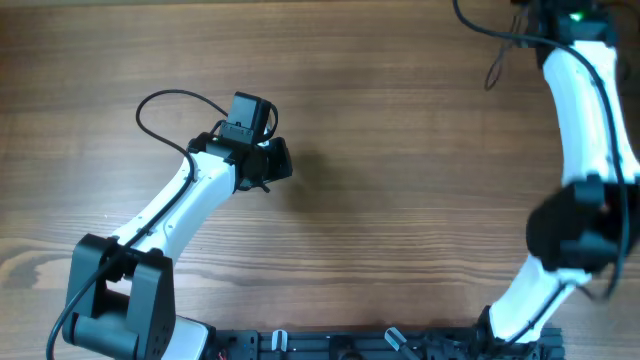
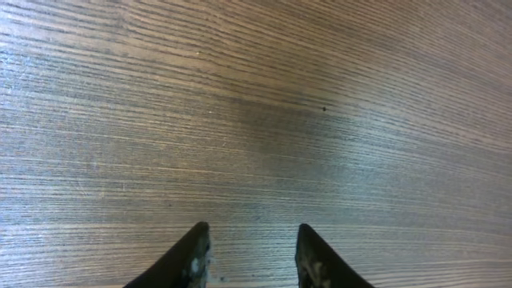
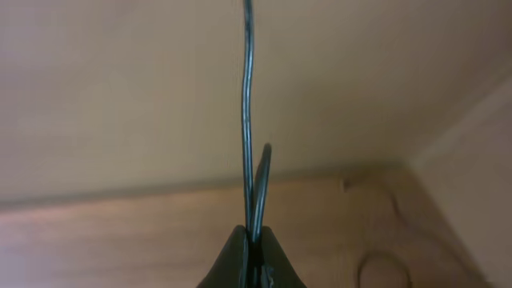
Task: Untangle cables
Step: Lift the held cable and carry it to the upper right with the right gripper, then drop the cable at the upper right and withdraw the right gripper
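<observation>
My right gripper [image 3: 254,236] is shut on a thin black cable [image 3: 246,120] that runs straight up out of the right wrist view. A short second strand [image 3: 265,170] rises beside it from the jaws. In the overhead view the right arm reaches to the far right corner [image 1: 548,14], where thin cable strands [image 1: 494,62] hang at the table's top edge. A blurred cable loop [image 3: 384,272] lies on the wood below. My left gripper [image 2: 252,232] is open and empty over bare wood, left of the table's middle in the overhead view [image 1: 280,160].
A thicker black cable [image 1: 165,98] attached to the left arm loops over the table behind it. The wooden table [image 1: 400,200] meets a pale wall [image 3: 160,80] at the far edge. The arm bases stand along the front edge [image 1: 380,345].
</observation>
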Controlling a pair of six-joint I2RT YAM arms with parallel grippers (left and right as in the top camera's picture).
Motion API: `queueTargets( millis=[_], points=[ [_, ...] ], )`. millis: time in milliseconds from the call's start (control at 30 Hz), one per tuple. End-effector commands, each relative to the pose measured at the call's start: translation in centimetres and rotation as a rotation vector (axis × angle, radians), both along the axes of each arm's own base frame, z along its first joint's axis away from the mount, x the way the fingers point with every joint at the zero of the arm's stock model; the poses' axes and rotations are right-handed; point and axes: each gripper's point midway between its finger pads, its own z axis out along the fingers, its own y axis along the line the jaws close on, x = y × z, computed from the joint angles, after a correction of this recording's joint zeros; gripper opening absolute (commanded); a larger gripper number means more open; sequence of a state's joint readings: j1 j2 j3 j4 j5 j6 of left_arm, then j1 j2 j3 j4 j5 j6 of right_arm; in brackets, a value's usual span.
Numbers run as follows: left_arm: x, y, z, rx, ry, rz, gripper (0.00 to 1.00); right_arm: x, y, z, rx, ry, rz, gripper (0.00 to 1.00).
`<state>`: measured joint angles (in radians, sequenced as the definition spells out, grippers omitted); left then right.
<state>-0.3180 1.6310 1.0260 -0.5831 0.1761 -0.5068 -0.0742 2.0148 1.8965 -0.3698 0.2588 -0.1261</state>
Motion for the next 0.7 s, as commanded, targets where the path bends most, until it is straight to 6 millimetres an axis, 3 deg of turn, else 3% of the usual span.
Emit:
queueTargets(
  millis=[0,100,233,333,467,533,567,600,667],
  points=[
    [0.2,0.1,0.0,0.008,-0.002,0.006,0.34,0.9,-2.4,-11.4,0.023,0.204,-0.076,0.04],
    [0.2,0.1,0.0,0.008,-0.002,0.006,0.35,0.6,-2.8,-18.0,0.061,0.315,-0.105,0.04],
    [0.2,0.1,0.0,0.009,-0.001,0.006,0.38,0.1,-3.0,-23.3,0.074,0.404,-0.117,0.04],
    [0.1,0.1,-0.1,0.010,0.002,0.006,0.40,-0.2,-3.0,-25.2,0.075,0.435,-0.118,0.04],
    [0.1,0.1,-0.1,0.010,0.003,0.006,0.42,0.4,-3.3,-24.6,0.059,0.405,-0.126,0.08],
    [0.1,0.1,-0.1,0.010,0.003,0.006,0.43,0.2,-4.4,-23.9,0.013,0.395,-0.179,0.35],
    [0.1,0.1,-0.1,0.010,0.003,0.006,0.44,-0.1,-4.7,-23.8,-0.001,0.401,-0.192,0.87],
    [0.1,0.1,-0.1,0.010,0.003,0.006,0.46,-0.3,-4.8,-23.5,-0.009,0.406,-0.199,1.00],
    [0.1,0.1,-0.1,0.011,0.001,0.006,0.51,-0.8,-5.1,-22.1,-0.025,0.408,-0.225,1.00]
  ],
)
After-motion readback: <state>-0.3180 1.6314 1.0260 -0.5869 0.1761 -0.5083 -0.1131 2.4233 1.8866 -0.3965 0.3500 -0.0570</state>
